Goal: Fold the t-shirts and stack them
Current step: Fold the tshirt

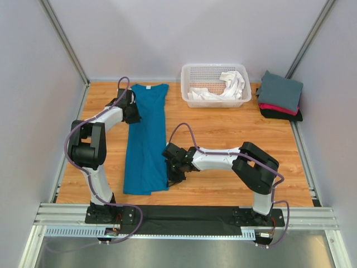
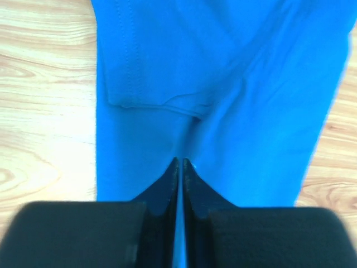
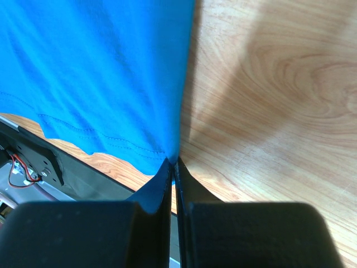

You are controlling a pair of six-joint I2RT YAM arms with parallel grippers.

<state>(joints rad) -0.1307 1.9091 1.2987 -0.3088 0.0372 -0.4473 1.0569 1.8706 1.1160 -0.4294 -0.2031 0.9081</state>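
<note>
One teal t-shirt [image 1: 146,139] laid lengthwise, with left gripper [image 2: 180,162] just above it and right gripper [image 3: 173,163] clamped on its cloth. Three folded t-shirts [image 1: 280,94] stacked; one white t-shirt [image 1: 231,86] in one basket [image 1: 215,68].

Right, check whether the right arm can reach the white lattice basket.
Probably not yet: the right tool is shut on the teal-blue cloth t-shirt, though nothing stands between it and the white plastic lattice basket.

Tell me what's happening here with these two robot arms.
They are folding a teal t-shirt, which lies as a long narrow strip. The left end effector is just above it, holding nothing, and the right end effector is pinched shut on its near hem corner. The grey, red and black shirts sit stacked at the far right; a white shirt lies in the basket.
</note>
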